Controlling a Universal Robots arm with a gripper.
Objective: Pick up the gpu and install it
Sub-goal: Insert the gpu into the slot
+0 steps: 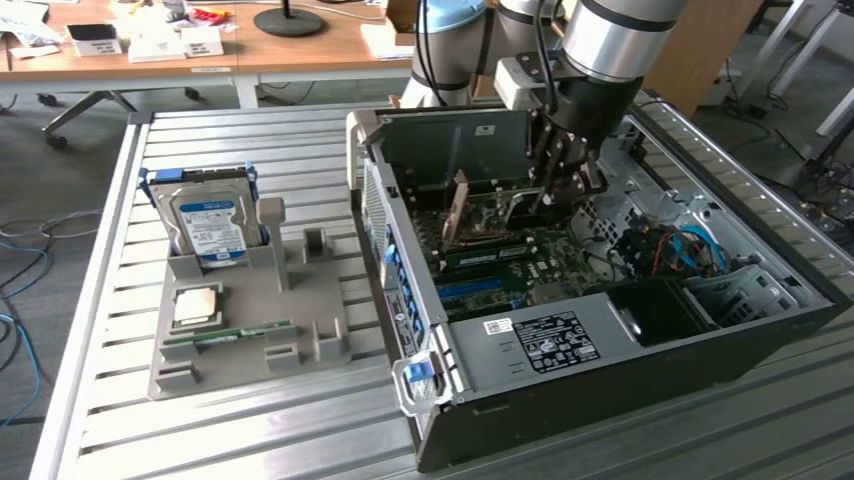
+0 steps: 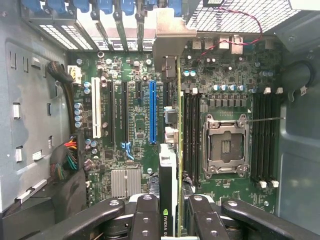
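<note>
in the lower middle of the exterior view, the open computer case (image 1: 534,420) lies on the slatted tabletop (image 1: 240,440), its white sticker too small to read. at left a grey tray (image 1: 314,300) holds a hard drive (image 1: 211,225) and a ram stick (image 1: 247,333). deeper inside the case, the tool (image 2: 172,212) pinches the gpu (image 2: 168,167), marked nvidia, edge-on over the motherboard (image 2: 135,150), between the blue slot (image 2: 153,112) and the black memory slots (image 2: 192,135), with little room either side.

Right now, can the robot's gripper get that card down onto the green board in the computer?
Probably yes. The computer lies with its side open, and the gripper holds the card on edge over the green board. No cables or loose parts seem to lie under the card.
</note>
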